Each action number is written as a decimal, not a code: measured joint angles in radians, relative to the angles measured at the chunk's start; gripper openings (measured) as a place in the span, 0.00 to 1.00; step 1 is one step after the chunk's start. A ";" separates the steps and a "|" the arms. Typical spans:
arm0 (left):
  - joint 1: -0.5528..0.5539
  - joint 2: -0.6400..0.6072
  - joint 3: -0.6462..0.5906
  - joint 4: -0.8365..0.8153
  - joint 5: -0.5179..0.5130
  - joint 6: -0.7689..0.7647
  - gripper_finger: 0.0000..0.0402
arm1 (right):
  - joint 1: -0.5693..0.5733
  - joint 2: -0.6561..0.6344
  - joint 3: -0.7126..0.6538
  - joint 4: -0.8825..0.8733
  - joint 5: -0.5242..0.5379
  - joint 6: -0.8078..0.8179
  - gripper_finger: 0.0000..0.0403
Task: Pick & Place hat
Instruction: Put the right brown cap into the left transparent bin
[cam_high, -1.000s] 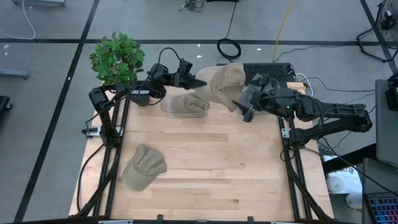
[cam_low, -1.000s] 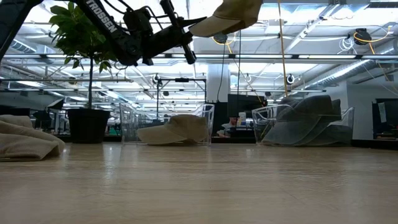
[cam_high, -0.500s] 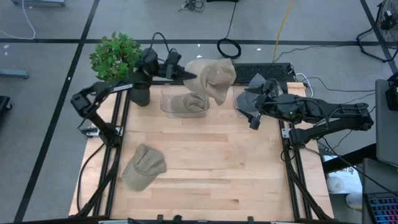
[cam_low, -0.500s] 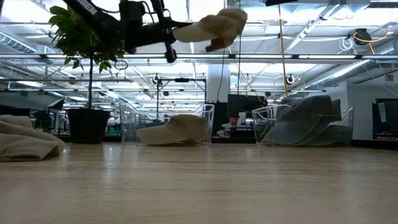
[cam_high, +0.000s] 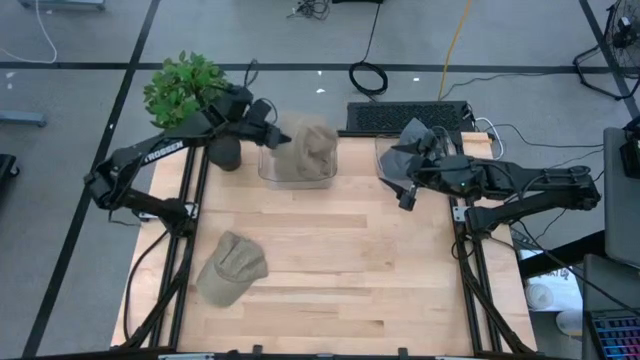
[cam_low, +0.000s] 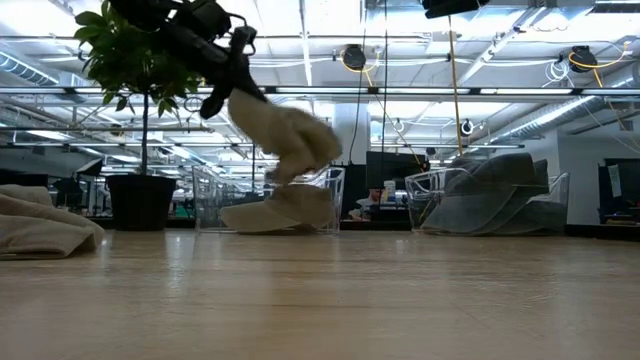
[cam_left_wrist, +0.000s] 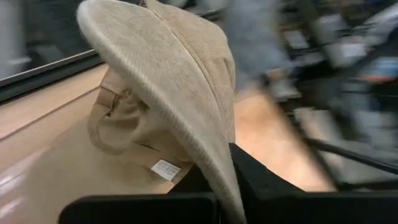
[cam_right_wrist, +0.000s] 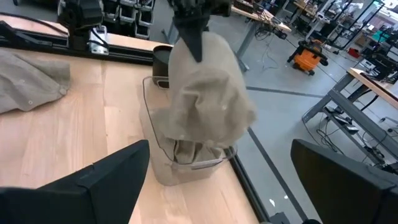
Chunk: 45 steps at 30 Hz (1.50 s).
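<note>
A beige hat (cam_high: 311, 150) hangs over a clear bin (cam_high: 297, 178) at the table's far side, with my left gripper (cam_high: 273, 137) shut on it. Its lower end (cam_low: 283, 172) reaches about the height of the bin's rim. Another beige cap (cam_low: 275, 213) lies inside that bin. A third beige cap (cam_high: 232, 268) lies flat on the table near the left front. My right gripper (cam_right_wrist: 230, 193) stands open and holds nothing, right of the bin and in front of a second clear bin of grey hats (cam_high: 408, 145). My left gripper pinches the hat's brim (cam_left_wrist: 219, 177) between its two fingers, edge-on. The fingers come from the table's left, slanting downward. The crown (cam_left_wrist: 155, 81) hangs past and below the fingers, clear of the table, over the bin.
A potted plant (cam_high: 186, 90) stands at the far left corner, close behind my left arm. A keyboard (cam_high: 408, 115) lies beyond the table's far edge. The wooden table top (cam_high: 350, 270) is bare in the middle and at the near right.
My left gripper has carried the hat toward the table's left and tipped from roughly level to slanting down. The hat, held up high over the gap between the bins before, now hangs over the left bin. My right gripper stays open.
</note>
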 joint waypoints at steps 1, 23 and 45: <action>-0.010 0.000 0.000 -0.028 -0.055 0.000 0.02 | 0.000 0.000 -0.005 0.005 0.000 0.000 0.94; 0.032 -0.118 -0.372 0.443 -0.044 -0.260 0.02 | 0.000 0.000 -0.014 0.039 0.000 -0.052 0.94; -0.072 -0.123 -0.647 0.718 -0.250 -0.378 0.02 | 0.000 0.000 -0.014 0.099 0.000 -0.059 0.94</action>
